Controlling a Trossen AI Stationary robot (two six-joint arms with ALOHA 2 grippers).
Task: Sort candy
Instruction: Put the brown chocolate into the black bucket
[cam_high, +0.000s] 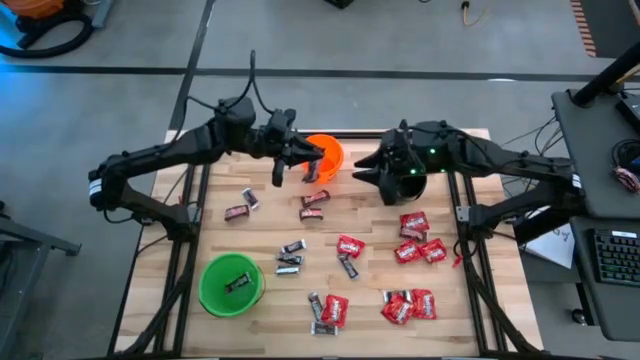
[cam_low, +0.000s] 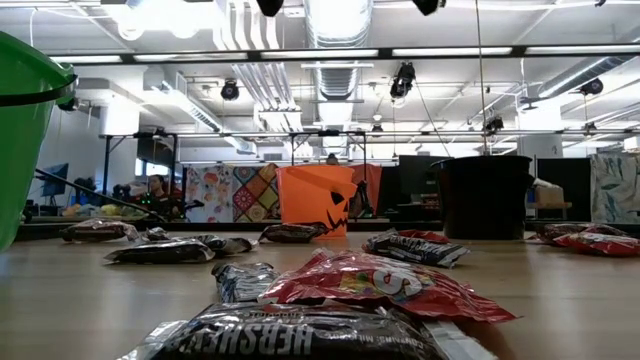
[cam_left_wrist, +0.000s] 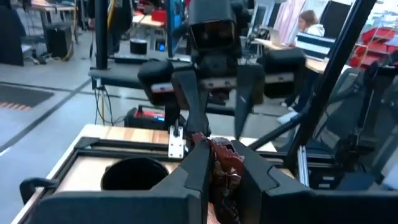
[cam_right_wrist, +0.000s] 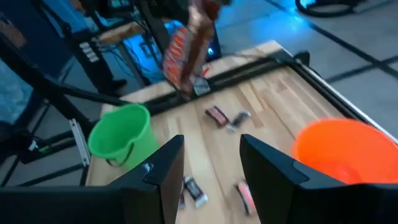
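Robotics lab in an open-plan industrial hall: exposed ceiling ducts (cam_low: 335, 40) and strip lights (cam_low: 300, 53), grey concrete floor (cam_high: 330, 35). Wooden worktop (cam_high: 260, 225) on a black metal frame; desks with monitors (cam_low: 52, 178) and seated people (cam_low: 157, 187) beyond; keyboard (cam_high: 615, 257) alongside.

The left end effector (cam_high: 298, 160) hangs just beside the orange cup (cam_high: 328, 151), its 2 fingers clamped on a reddish-brown bar (cam_left_wrist: 225, 167). The right end effector (cam_high: 368, 166), fingers parted, waits on the cup's other side.
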